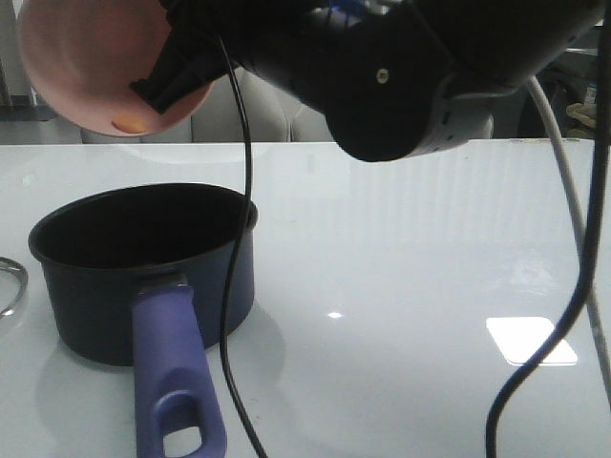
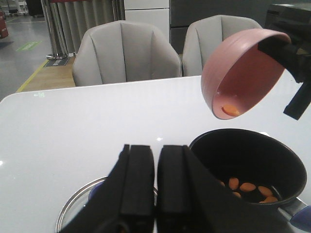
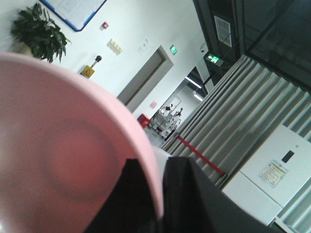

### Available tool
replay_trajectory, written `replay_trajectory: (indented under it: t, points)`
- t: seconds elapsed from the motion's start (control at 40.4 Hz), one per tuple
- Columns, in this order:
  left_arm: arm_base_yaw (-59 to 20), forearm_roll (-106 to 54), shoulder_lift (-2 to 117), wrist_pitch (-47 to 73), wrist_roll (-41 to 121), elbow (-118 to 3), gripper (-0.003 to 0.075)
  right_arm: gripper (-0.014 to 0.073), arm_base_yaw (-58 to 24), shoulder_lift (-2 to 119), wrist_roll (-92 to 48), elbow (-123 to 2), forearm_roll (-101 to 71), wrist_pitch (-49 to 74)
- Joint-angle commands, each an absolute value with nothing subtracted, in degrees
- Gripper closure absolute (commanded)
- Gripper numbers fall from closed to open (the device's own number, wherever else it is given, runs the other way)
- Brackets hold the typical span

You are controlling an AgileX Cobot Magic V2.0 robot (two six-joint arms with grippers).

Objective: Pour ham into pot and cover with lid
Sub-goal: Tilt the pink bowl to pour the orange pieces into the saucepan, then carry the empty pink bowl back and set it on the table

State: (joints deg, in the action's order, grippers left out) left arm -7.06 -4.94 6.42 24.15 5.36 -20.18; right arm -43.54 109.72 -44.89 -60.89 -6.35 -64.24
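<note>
Pink bowl [image 2: 244, 73] pinched at rim by right gripper [image 1: 160, 81], tipped above pot [image 2: 249, 167]; one ham [image 2: 230, 110] clinging, steeper tilt advised. Left gripper [image 2: 155, 194] closed, empty, above lid [image 2: 73, 216].

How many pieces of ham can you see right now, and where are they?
About 6: one ham chunk clinging inside the tilted pink bowl, roughly five on the pot floor. The left gripper may hide more.
</note>
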Motion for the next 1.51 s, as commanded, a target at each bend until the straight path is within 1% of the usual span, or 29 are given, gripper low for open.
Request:
replay_trajectory:
  t: [0.0,0.396,0.545,0.619,0.718,0.867,1.04,1.114,1.313,1.486]
  points:
    - [-7.5,-5.4,7.1,19.4,5.2,-21.7,0.0606,0.0456,-43.5,106.1,-45.1,-62.6,-6.1,-74.6]
    - [-7.5,-5.4,7.1,19.4,5.2,-21.7,0.0606,0.0456,-43.2,106.7,-45.0,-62.5,-8.4,-74.5]
    - [-7.5,-5.4,7.1,19.4,5.2,-21.7,0.0606,0.0456,-43.6,104.9,-39.8,-62.5,-17.6,-72.4]
    - [-7.5,-5.4,7.1,19.4,5.2,-21.7,0.0606,0.0456,-43.6,102.0,-38.8,-62.5,-24.6,-65.2]
    - [-7.5,-5.4,7.1,19.4,5.2,-21.7,0.0606,0.0456,-42.7,96.8,-38.8,-62.5,-30.2,-51.3]
    - [-7.5,-5.6,7.1,19.4,5.2,-21.7,0.0606,0.0456,-39.3,90.2,-39.4,-62.5,-31.1,-31.2]
    - [-7.5,-5.6,7.1,19.4,5.2,-21.7,0.0606,0.0456,-33.0,84.4,-45.0,-62.5,-31.5,-10.4]
    - [-7.5,-5.6,7.1,19.4,5.2,-21.7,0.0606,0.0456,-30.0,82.2,-45.0,-62.5,-31.7,-1.7]
    - [-7.5,-5.6,7.1,19.4,5.2,-21.7,0.0606,0.0456,-23.3,77.5,-45.0,-62.5,-31.1,11.4]
    - [-7.5,-5.6,7.1,19.3,5.2,-21.7,0.0606,0.0456,-18.3,76.2,-42.8,-62.5,-28.5,18.0]
